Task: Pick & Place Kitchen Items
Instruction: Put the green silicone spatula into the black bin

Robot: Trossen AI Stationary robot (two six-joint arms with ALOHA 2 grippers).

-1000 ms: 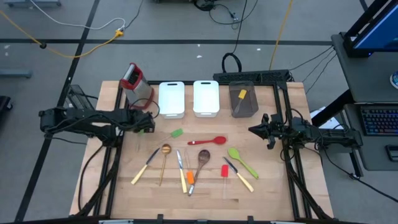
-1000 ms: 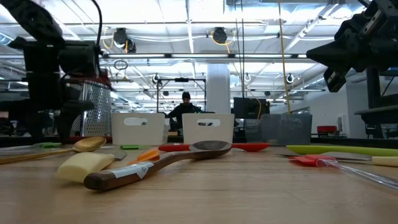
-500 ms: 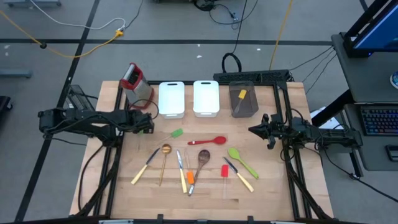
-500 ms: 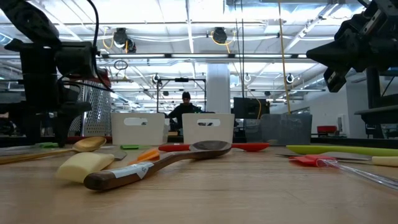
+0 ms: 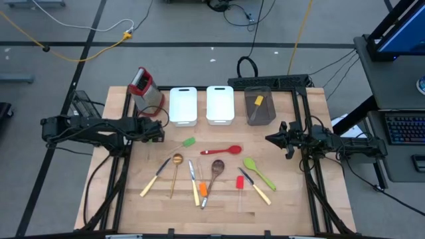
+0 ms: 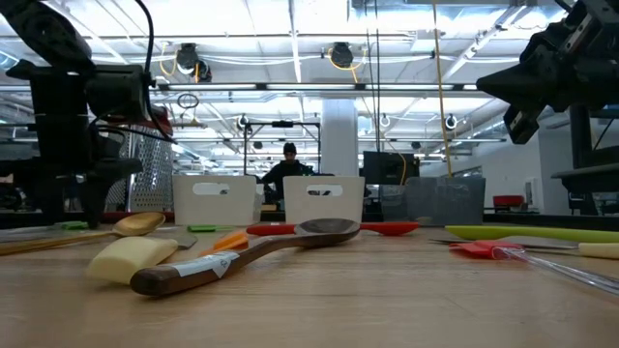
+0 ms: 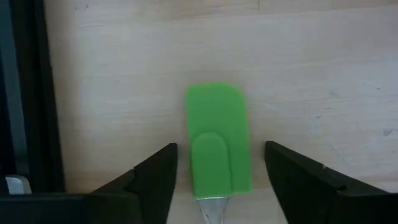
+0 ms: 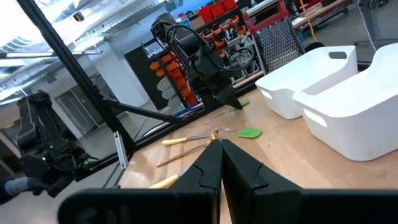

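Observation:
A green spatula head (image 7: 217,140) lies flat on the wooden table near its left edge, with a clear handle leading back under my left gripper (image 7: 221,148). That gripper (image 5: 158,133) points down over it, open, one finger on each side of the head with a gap showing on both sides. A second green spatula (image 5: 188,142) lies a little to the right. Red spoon (image 5: 222,151), wooden spoon (image 5: 216,169), gold spoon (image 5: 176,166), green spoon (image 5: 257,171) and cream-handled knives (image 5: 154,179) lie mid-table. My right gripper (image 8: 219,158) hovers shut at the right edge (image 5: 271,138).
Two white trays (image 5: 183,105) (image 5: 220,104) and a grey tray (image 5: 265,114) holding a yellow spatula (image 5: 257,103) stand along the far edge. A red-topped grater (image 5: 145,89) stands at the far left corner. A person sits in the room beyond the table (image 6: 289,166).

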